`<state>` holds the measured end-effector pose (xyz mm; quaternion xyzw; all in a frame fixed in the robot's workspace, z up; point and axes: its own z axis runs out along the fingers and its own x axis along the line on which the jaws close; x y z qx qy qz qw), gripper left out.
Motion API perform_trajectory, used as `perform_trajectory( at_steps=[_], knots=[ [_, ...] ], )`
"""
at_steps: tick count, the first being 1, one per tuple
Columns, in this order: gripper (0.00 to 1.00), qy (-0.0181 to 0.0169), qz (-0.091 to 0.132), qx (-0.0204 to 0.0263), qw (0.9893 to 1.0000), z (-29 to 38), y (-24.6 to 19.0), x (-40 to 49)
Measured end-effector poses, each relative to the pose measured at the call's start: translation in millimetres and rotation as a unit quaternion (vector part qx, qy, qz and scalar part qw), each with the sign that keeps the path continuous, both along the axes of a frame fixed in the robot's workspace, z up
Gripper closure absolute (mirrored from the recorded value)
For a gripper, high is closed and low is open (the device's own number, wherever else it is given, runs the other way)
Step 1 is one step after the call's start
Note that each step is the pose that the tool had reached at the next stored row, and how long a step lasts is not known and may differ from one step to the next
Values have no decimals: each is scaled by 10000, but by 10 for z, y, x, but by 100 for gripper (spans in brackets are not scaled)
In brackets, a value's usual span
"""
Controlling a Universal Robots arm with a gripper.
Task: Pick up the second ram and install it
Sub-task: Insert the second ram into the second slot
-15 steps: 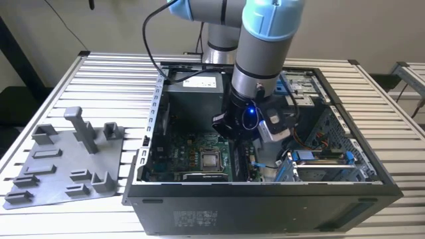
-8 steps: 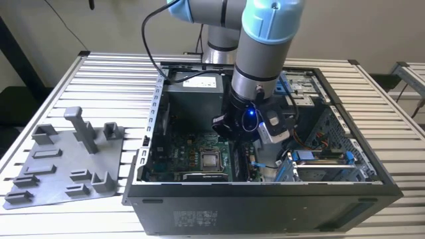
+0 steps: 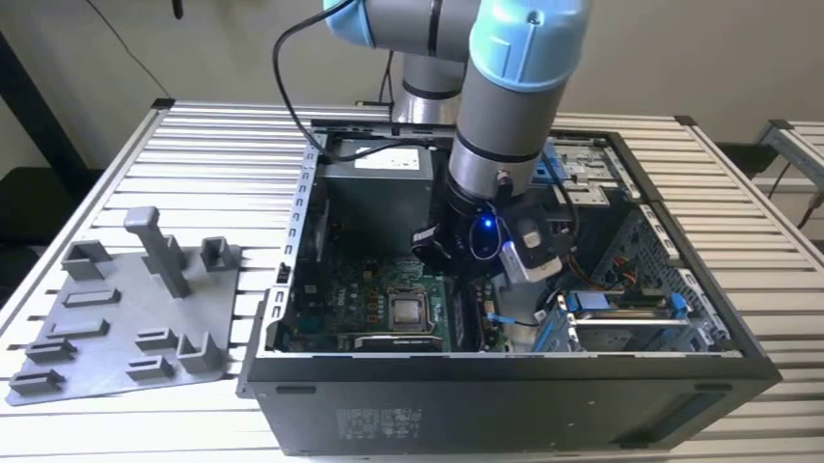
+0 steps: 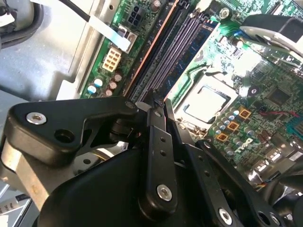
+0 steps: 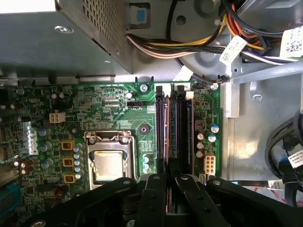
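Slatted metal desk under an open computer case, with a grey fixture plate of upright pegs lying on the exterior view's left of it, just beside the case wall. Robot arm reaching down into the case from above, over the green motherboard. Gripper in both wrist views poised directly above the near end of the row of memory slots, in line with their length; hard to say whether parted, closed or clamped on anything, so cannot tell. 1 dark bluish memory stick standing upright in the slot row, on the side away from the processor, also seen in the second wrist view; cannot tell whether this is the second ram. Square silver processor in its socket just beside the slots. Perforated power supply box and a bundle of coloured cables beyond the far end of the slots.
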<state>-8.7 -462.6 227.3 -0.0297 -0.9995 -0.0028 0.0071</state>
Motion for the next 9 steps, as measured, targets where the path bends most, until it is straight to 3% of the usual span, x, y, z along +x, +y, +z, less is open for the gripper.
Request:
perform_trajectory(
  at_steps=[9],
  knots=[
    [86,1,0,-1,10000,-28,-2,13]
  ],
)
